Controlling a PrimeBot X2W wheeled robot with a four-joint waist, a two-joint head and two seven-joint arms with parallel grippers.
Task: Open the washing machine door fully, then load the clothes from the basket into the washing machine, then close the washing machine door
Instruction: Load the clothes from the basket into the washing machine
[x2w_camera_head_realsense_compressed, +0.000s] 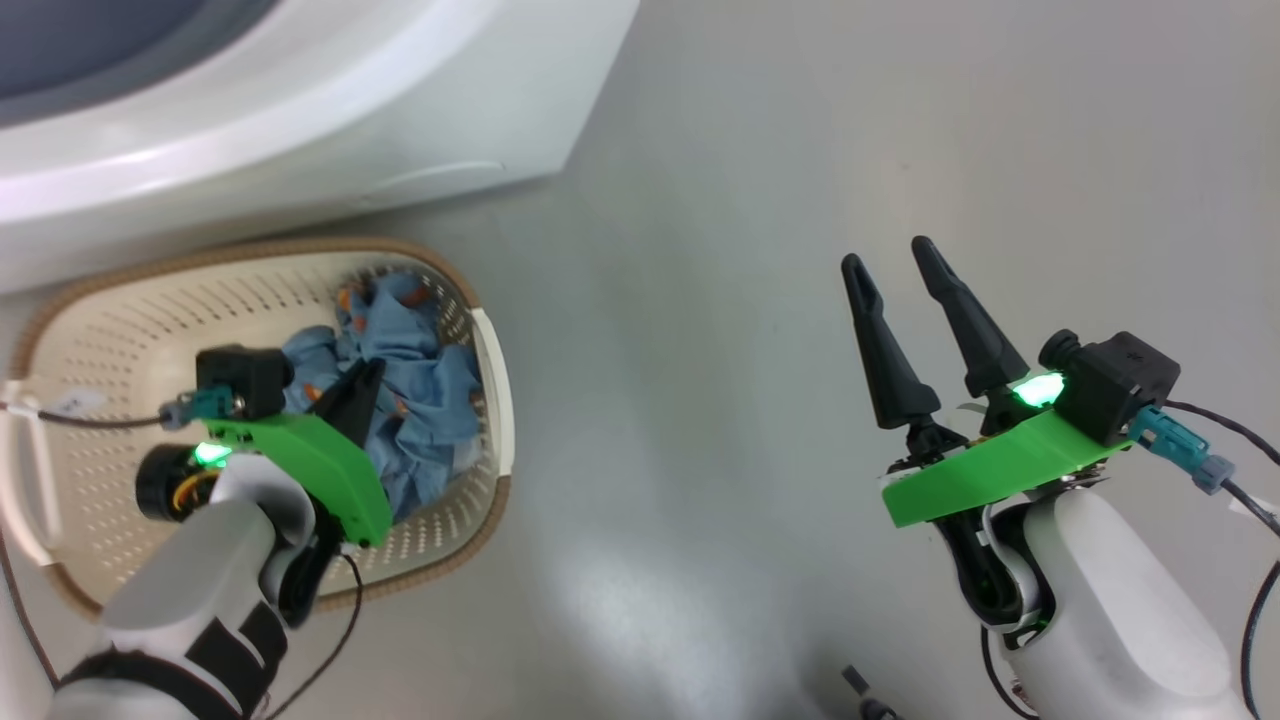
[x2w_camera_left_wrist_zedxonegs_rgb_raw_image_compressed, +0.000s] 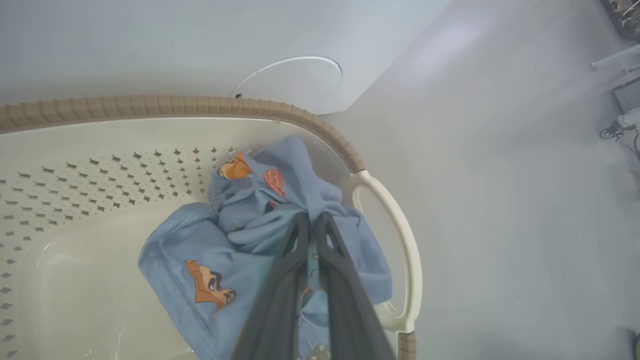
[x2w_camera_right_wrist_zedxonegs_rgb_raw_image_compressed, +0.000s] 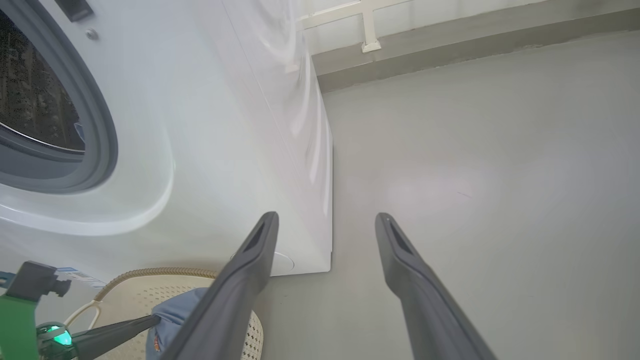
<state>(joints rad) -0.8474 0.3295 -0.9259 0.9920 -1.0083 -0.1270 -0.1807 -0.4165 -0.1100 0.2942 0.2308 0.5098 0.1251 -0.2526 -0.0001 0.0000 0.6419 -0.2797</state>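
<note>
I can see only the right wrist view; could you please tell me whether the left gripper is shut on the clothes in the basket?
Observer: Yes, the left wrist view shows the left gripper shut on a fold of the clothes.
Operator: Where in the basket do they lie?
Observer: In the head view, bunched at the right end of the basket, beside its white handle.
Operator: And where is my right gripper relative to it?
Observer: The right gripper is over the floor to the basket's right, well apart from it.

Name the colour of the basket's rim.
Brown; the rim shows best in the left wrist view.
</note>
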